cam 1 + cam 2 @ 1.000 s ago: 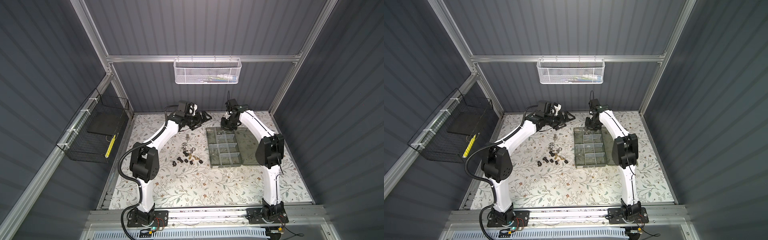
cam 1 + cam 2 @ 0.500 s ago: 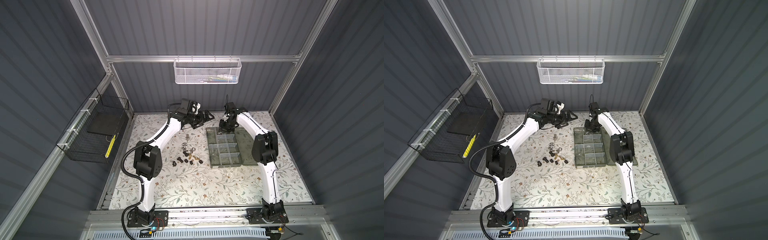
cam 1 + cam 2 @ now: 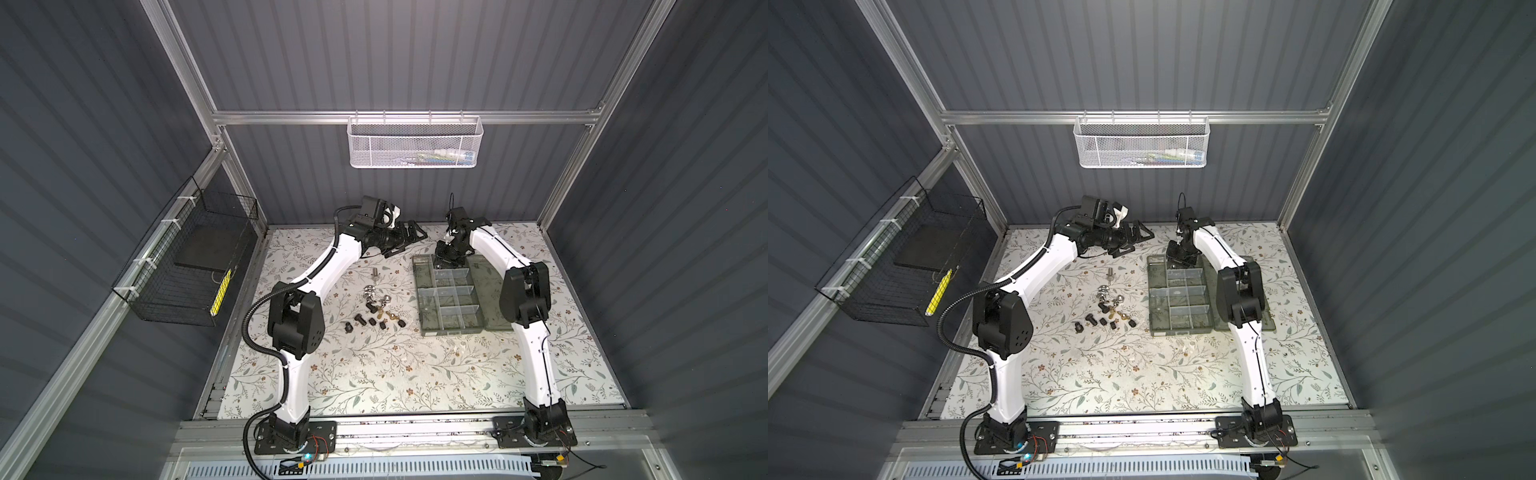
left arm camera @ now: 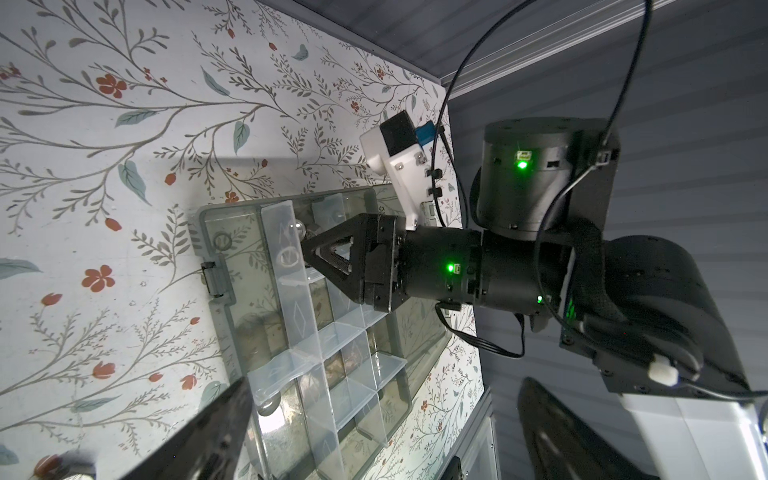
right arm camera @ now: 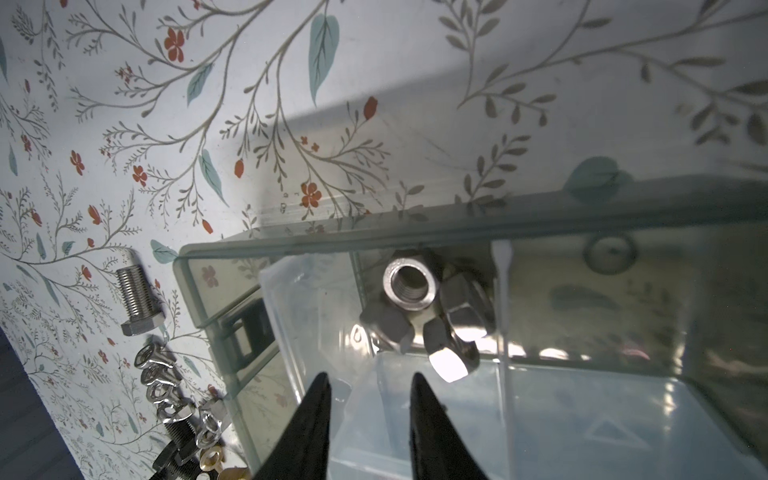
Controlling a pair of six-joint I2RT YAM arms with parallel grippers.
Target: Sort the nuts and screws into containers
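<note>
— While the right gripper (image 5: 370, 386) hangs over the far end of the organiser box (image 3: 453, 332), where are the nearest nuts?
— Just beyond its fingertips (image 5: 322, 399) and lower down, in the middle compartment (image 5: 316, 299) along the far wall. Silver hex nuts (image 5: 409, 286) lie heaped there against the box wall, apart from the tips.
— Anything between the jaws?
— Nothing. The two black tips stand a little apart, with clear plastic showing between them.
— How many nuts are in that heap?
— Four, as far as I can make out. One faces up and shows its threaded bore, and the rest crowd against it.
— And outside the box?
— They are on the floral mat (image 3: 374, 374), left of the organiser. One silver hex bolt (image 3: 375, 273) lies alone, and nearer the arm bases is a knot of silver pieces (image 3: 374, 293) too tangled to count. Nearer still are six black screws and nuts (image 3: 359, 321) in a loose row, with two brass pieces (image 3: 390, 318) among them.
— The left gripper (image 3: 411, 241)?
— It is above the far part of the mat, well apart from the loose pieces. Its jaws are spread wide and hold nothing.
— The other compartments?
— They look empty.
</note>
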